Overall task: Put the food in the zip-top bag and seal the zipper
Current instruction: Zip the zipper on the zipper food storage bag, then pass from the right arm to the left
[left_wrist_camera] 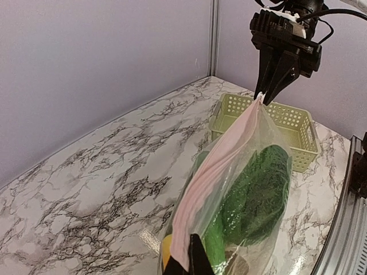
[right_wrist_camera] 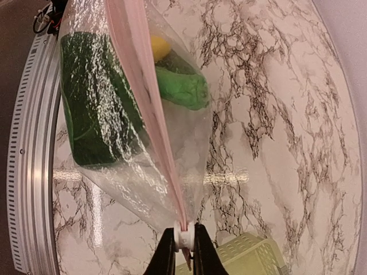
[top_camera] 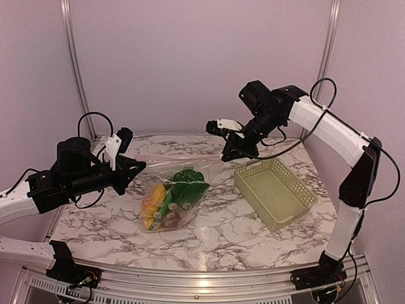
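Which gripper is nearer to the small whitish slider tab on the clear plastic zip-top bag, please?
Right. The right gripper pinches the small whitish slider tab at one end of the pink zip strip; the left gripper grips the strip's opposite end.

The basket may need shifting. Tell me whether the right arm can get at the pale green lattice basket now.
Probably, once freed. The pale green lattice basket lies uncovered close beside the right tool, but that tool is shut on the whitish slider tab of the clear plastic bag and must release first.
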`<move>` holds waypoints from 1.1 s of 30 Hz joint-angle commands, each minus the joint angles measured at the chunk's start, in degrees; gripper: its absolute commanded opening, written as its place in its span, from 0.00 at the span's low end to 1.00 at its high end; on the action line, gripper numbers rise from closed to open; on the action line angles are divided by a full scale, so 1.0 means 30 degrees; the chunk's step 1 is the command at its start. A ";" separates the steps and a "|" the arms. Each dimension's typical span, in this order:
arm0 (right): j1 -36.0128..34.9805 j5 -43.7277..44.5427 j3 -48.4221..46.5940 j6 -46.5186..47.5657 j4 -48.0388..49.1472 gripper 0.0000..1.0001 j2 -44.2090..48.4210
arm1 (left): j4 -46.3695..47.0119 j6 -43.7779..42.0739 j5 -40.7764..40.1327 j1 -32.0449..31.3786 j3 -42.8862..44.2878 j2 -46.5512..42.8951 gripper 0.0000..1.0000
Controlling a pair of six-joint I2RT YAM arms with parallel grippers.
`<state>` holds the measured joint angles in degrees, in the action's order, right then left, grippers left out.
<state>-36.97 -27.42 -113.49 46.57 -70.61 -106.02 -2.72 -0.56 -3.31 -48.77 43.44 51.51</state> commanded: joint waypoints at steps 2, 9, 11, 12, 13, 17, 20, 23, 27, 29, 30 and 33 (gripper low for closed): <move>0.0969 0.1234 0.0179 0.1031 -0.1269 0.08 0.0911 | -0.0092 0.0889 -0.0500 0.0360 0.1189 0.0380 0.00; 0.0943 0.0352 -0.2590 0.1478 -0.2301 0.09 0.0632 | -0.1981 0.0948 0.0663 0.0356 0.4233 0.2282 0.35; 0.0764 0.0380 -0.3478 0.1286 -0.2673 0.09 0.0490 | -0.2967 0.0710 0.1009 0.0322 0.5792 0.3093 0.50; 0.0650 0.0391 -0.3840 0.1085 -0.2683 0.09 0.0478 | -0.3525 0.0599 0.1015 0.0295 0.6650 0.3514 0.56; 0.0519 0.0370 -0.4149 0.0993 -0.2684 0.09 0.0540 | -0.4023 0.0472 0.1463 0.0255 0.7585 0.3929 0.61; -0.0325 0.0979 -0.4671 0.0855 -0.2536 0.10 0.0688 | -0.5256 -0.0323 0.2547 -0.0017 1.0883 0.5917 0.70; -0.0760 0.1310 -0.4402 0.0631 -0.2444 0.10 0.0688 | -0.5693 -0.0615 0.3592 -0.0531 1.2791 0.7803 0.74; -0.0830 0.1319 -0.4256 0.0494 -0.2479 0.10 0.0750 | -0.5611 -0.0520 0.3866 -0.1063 1.4257 0.9729 0.78; -0.0827 0.1477 -0.4247 0.0591 -0.2450 0.10 0.1033 | -0.4900 -0.0084 0.3698 -0.1473 1.5148 1.1790 0.80; -0.0823 0.1559 -0.4189 0.0617 -0.2450 0.10 0.1186 | -0.4377 -0.0107 0.3718 -0.1634 1.5133 1.2297 0.81; -0.0830 0.1553 -0.4109 0.0620 -0.2461 0.10 0.1271 | -0.4089 -0.0107 0.3760 -0.1682 1.5076 1.2479 0.82; -0.0821 0.1447 -0.3903 0.0633 -0.2478 0.10 0.1461 | -0.3355 -0.0357 0.4043 -0.1809 1.4851 1.2942 0.82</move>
<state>-39.27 -23.20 -125.51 49.08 -76.42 -104.42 -15.75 -0.89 7.27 -53.67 87.68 89.97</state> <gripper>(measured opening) 0.105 0.817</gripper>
